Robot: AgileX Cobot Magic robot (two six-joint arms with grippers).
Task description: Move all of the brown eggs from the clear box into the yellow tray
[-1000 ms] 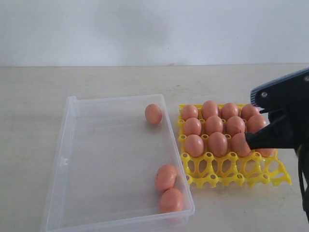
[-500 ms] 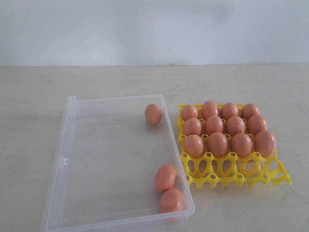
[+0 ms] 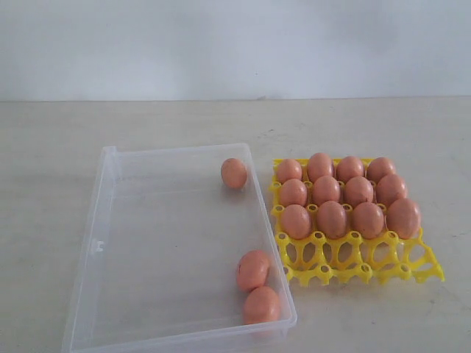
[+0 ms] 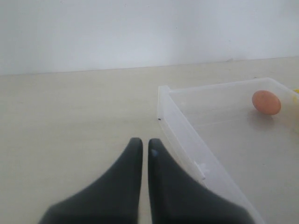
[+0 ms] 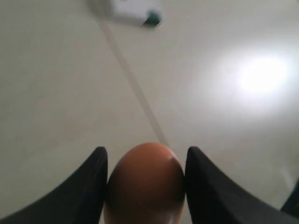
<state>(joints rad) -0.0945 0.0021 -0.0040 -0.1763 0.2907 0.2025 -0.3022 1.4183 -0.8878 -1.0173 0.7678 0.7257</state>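
Observation:
Three brown eggs lie in the clear box (image 3: 99, 220): one at the far right corner (image 3: 234, 173) and two touching at the near right corner (image 3: 253, 270) (image 3: 261, 305). The yellow tray (image 3: 346, 268) right of the box holds several eggs in its three far rows; its near row is bare. Neither gripper shows in the exterior view. My left gripper (image 4: 141, 142) is shut on nothing, held well above the table outside the box, with the far egg (image 4: 266, 102) beyond. My right gripper (image 5: 146, 156) is shut on a brown egg (image 5: 145, 186).
The box and tray stand side by side on a pale table (image 3: 368, 125) before a white wall. A small latch tab (image 3: 96, 245) sticks out on the box's left wall. In the right wrist view a white object with a green part (image 5: 140, 11) lies beyond the held egg.
One second ago the right gripper hung over the tray's right side in the exterior view; it then left that view. The eggs in the box and tray have not moved.

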